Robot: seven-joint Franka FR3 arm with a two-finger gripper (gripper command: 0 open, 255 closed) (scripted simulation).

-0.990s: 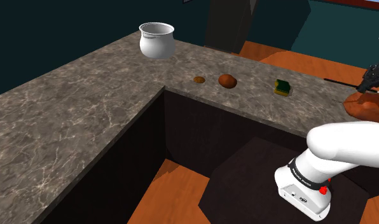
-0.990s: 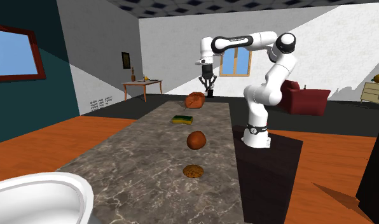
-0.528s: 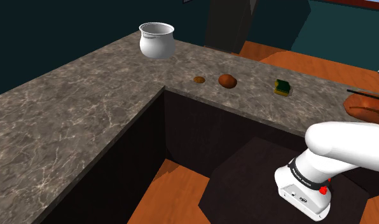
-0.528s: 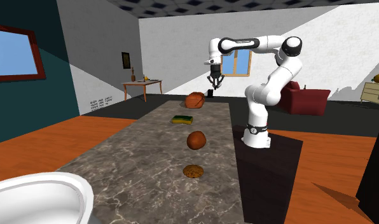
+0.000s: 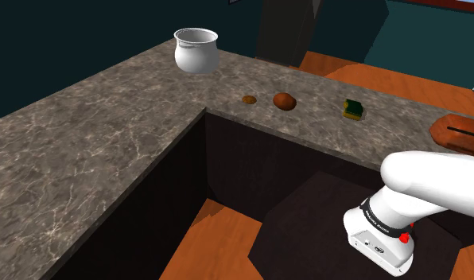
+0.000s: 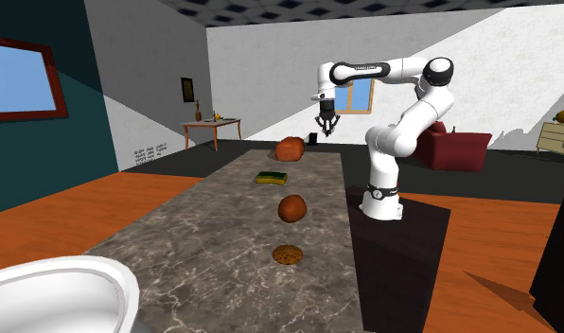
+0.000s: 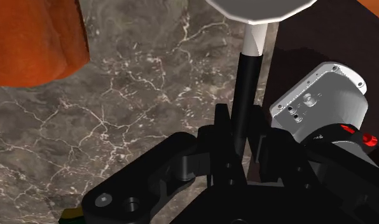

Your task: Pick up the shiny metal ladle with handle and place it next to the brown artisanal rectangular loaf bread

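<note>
Your claw was clamped on the ladle. Its black handle ran up between the two fingers, both pressed against it, and the pale grey bowl stuck out beyond the tips. You held it in the air over the end of the counter, near the loaf, which lay on the stone at that same end.

There was white lettering on the dark band round the foot of the arm, too small to read.

There was one container, a white pot, upright at the counter's far corner, its inside plain white. Between pot and loaf lay a cookie, a brown ball and a green-and-yellow sponge, the sponge well apart from the other two.
</note>
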